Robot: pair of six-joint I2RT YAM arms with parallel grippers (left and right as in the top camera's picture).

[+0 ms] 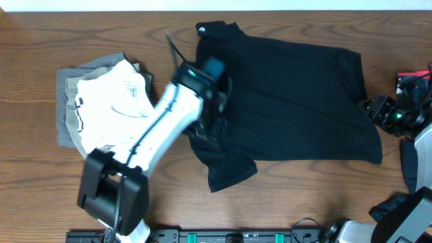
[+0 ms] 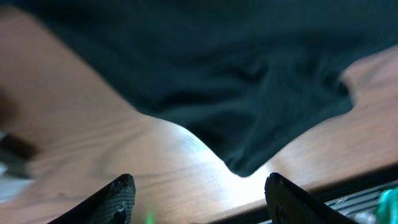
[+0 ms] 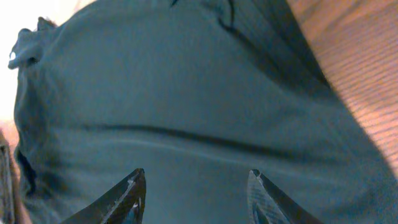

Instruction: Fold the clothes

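A dark teal T-shirt lies spread on the wooden table, one sleeve pointing toward the front edge. It fills the right wrist view and the top of the left wrist view. My left gripper hovers over the shirt's left edge; its fingers are open and empty above bare wood beside the sleeve tip. My right gripper is at the shirt's right edge; its fingers are open and empty over the cloth.
A stack of folded clothes, white on top of beige and grey, lies at the left. A red object sits at the right edge. The table's front edge is close to the sleeve.
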